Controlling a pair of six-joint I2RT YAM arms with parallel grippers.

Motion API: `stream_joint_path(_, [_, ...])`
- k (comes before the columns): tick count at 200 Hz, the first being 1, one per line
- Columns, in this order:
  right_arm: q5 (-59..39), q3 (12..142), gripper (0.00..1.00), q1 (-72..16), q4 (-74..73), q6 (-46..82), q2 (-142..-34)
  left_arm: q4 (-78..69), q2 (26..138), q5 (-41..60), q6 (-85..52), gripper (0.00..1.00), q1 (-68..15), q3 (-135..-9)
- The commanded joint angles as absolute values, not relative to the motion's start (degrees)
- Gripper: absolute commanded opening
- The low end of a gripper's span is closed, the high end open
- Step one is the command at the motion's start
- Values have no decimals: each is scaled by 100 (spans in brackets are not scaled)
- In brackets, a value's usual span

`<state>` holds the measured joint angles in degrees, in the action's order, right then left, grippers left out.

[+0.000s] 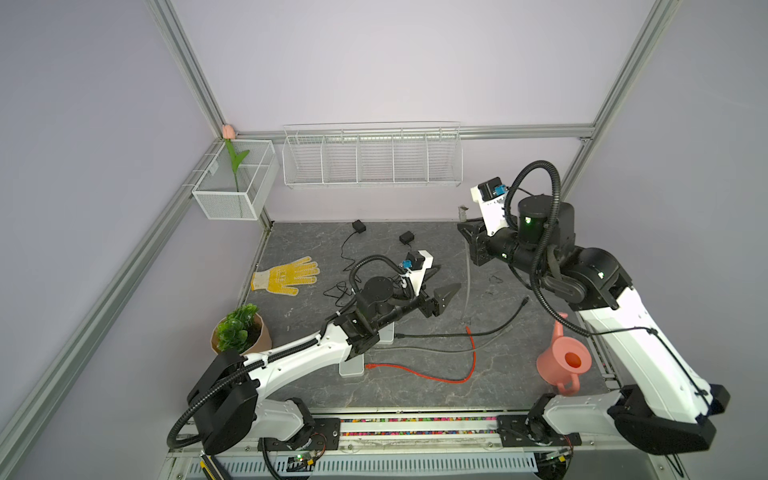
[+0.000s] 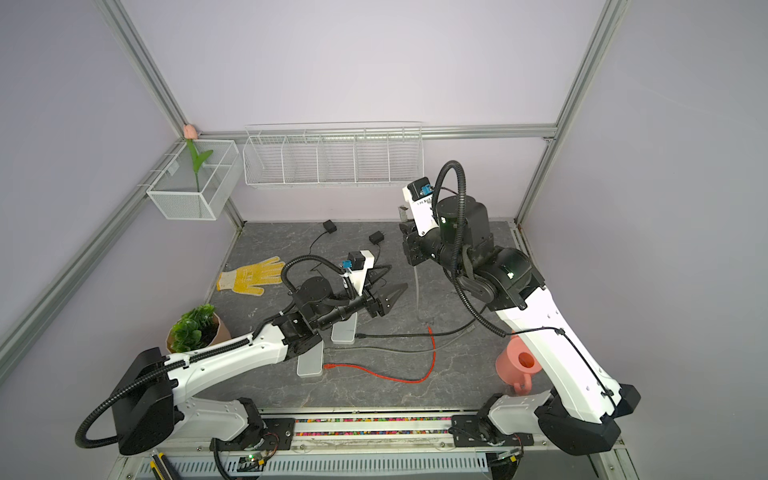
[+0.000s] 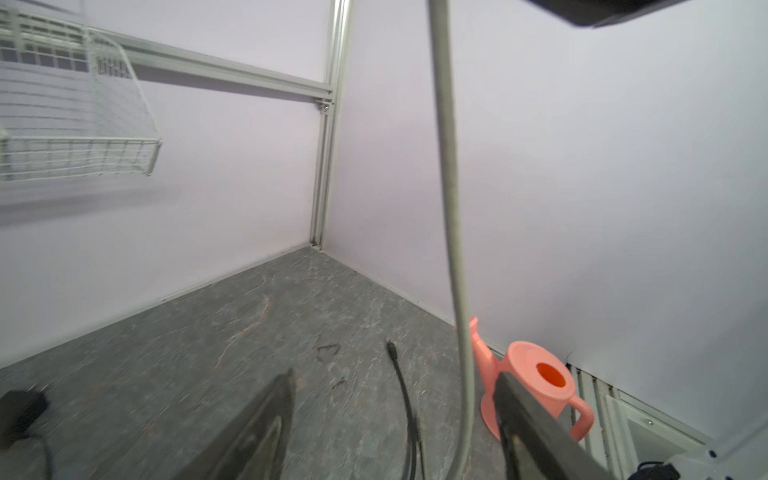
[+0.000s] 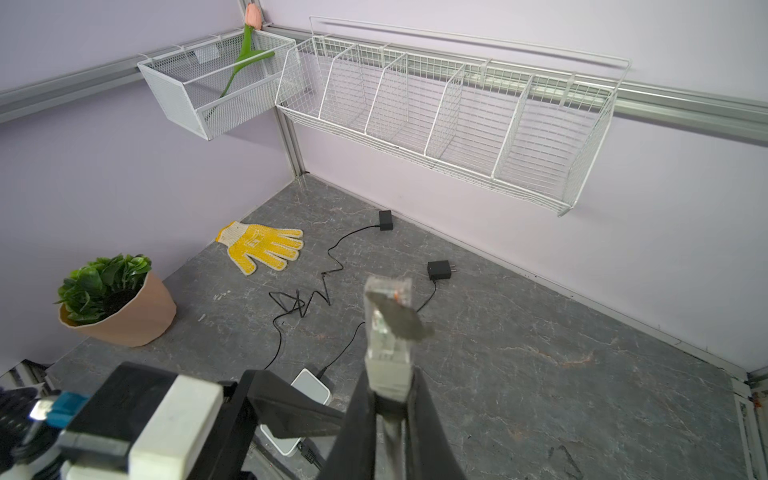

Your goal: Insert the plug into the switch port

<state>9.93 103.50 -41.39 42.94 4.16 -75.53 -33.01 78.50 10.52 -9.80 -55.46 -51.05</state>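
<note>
We find the plug [image 4: 386,328], a clear latch-type connector, clamped between the fingers of the right hand [image 1: 463,222] and held high near the back wall, well above the bench [image 1: 415,399]. Its grey cable [image 1: 468,282] hangs straight down to the surface. We take the switch [image 1: 387,334] to be one of two white boxes lying well apart from the plug and half hidden under the left forearm (the second white box [image 1: 352,368] sits just beside it, and no port face shows in any view). The left hand [image 1: 445,283] has its fingers apart and holds nothing; in the left wrist view the grey cable passes between them. In our judgement the step in hand is carrying and aligning the plug: bring it down low, check the latch side, square it to the port, and push along the port axis only, with the box braced. Room is fair over the middle of the bench. The constraints are the left arm lying over the boxes, the red cable [image 1: 473,353] and black cable [image 1: 432,335] across the approach, and the watering can [image 1: 563,361] beside the right arm.
</note>
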Motion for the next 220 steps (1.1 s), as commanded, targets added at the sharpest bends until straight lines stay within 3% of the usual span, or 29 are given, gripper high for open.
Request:
stream_joint_path(1, [779, 10228, 7, -4152, 3905, 591, -7327, -3818, 8058, 1349, -989, 75, -5633, -5433])
stream_joint_path(46, [800, 10143, 7, -4153, 3884, 556, -7173, -3848, 8179, 1410, -949, 75, -6024, -5753])
stream_joint_path(140, [290, 10198, 7, -4153, 3701, 823, -6761, -3303, 8713, 931, -717, 67, -6038, -6064])
stream_joint_path(170, [322, 10239, 7, -4155, 3591, 827, -6599, -3362, 8760, 866, -749, 55, -6038, -5982])
stream_joint_path(197, [586, 10256, 7, -4154, 3509, 722, -6478, -3317, 8779, 883, -752, 37, -6031, -5937])
stream_joint_path(220, [1065, 10369, 7, -4133, 3498, 515, -6469, -3293, 8756, 951, -847, 35, -6038, -5806])
